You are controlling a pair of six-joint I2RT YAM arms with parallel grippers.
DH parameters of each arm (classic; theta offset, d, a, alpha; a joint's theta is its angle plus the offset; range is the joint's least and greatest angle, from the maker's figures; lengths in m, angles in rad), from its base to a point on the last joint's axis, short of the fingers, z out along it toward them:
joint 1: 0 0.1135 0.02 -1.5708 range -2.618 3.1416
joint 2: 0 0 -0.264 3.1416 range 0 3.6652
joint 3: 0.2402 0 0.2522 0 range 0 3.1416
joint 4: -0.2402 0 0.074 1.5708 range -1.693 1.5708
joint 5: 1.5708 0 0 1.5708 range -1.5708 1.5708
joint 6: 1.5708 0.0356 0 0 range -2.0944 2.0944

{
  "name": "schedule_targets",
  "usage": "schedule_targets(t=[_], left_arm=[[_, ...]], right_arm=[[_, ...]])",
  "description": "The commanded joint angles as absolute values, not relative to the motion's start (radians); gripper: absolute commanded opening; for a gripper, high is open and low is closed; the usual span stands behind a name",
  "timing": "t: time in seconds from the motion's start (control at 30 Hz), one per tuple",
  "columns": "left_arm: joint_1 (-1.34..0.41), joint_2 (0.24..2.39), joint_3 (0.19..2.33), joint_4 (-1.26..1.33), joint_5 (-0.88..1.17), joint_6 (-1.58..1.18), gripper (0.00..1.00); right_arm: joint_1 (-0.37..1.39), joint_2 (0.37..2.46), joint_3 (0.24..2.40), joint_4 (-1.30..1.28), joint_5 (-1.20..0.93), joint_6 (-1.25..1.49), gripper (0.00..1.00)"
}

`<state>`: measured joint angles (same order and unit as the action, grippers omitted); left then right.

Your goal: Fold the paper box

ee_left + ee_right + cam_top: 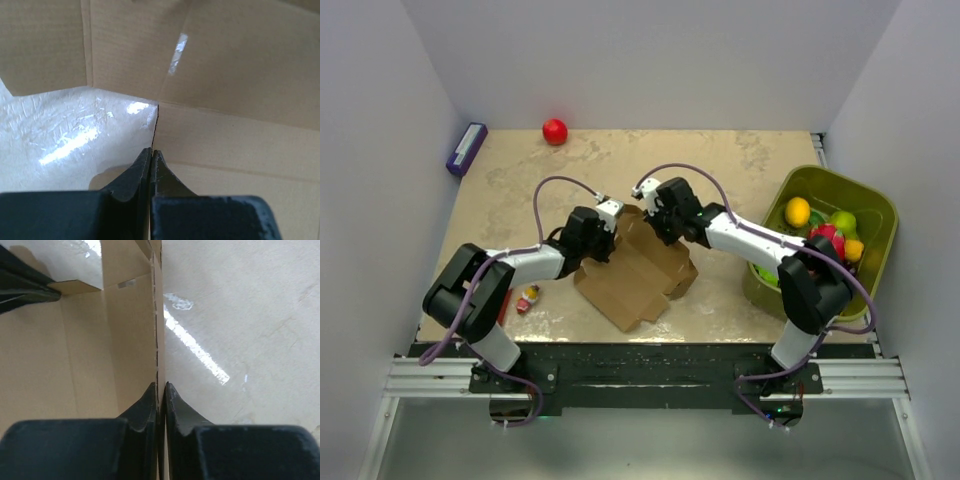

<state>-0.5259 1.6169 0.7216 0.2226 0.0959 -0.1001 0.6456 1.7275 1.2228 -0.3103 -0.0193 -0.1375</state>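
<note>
Nearest the arm bases, a small toy figure (528, 298) in red and yellow lies on the table (720, 160), just beside the left arm's forearm and a little left of the cardboard.

Next comes the paper box (640, 275), a brown die-cut sheet near the middle of the table, slightly toward the near edge. It is partly opened out: its near panels lie flat and its far flaps are raised where the two arms meet it.

The left gripper (151, 156) is at the sheet's left far corner. Its fingers are pressed together with a thin cardboard edge running up from between the tips. The glossy table surface shows to the left of that edge.

The right gripper (161, 389) is at the far right side of the sheet. Its fingers are likewise closed on a thin cardboard edge standing on end, with brown panel on one side and bare table on the other.

To the right, well apart from the sheet, a green bin (880, 205) holds toy fruit, including a yellow fruit (798, 211). The right arm's elbow overlaps the bin's near side.

Farthest back, a red ball (555, 131) sits by the rear wall. A purple box (467, 148) lies against the left wall.
</note>
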Motion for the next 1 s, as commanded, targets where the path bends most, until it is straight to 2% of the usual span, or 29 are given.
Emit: schedule_targets(t=[0.0,0.13,0.43,0.6,0.67,0.87,0.97], left_arm=[[-0.526,1.632,0.741,0.314,0.089,-0.216,0.00],[-0.535,1.657,0.735,0.351,0.104,-0.271,0.00],[-0.546,1.680,0.700,0.414,0.132,-0.342,0.00],[-0.546,1.655,0.678,0.431,0.144,-0.354,0.02],[-0.542,1.626,0.667,0.425,0.143,-0.354,0.09],[-0.532,1.487,0.626,0.394,0.150,-0.333,0.45],[-0.508,1.398,0.598,0.385,0.153,-0.333,0.50]], right_arm=[[0.712,1.661,1.171,-0.247,0.152,-0.127,0.05],[0.767,1.666,1.141,-0.238,0.221,-0.117,0.00],[0.887,1.730,1.127,-0.264,0.444,-0.086,0.00],[0.891,1.727,1.111,-0.241,0.477,-0.087,0.00],[0.893,1.714,1.106,-0.232,0.482,-0.100,0.00],[0.891,1.698,1.092,-0.233,0.466,-0.140,0.00],[0.891,1.694,1.088,-0.230,0.463,-0.143,0.00]])
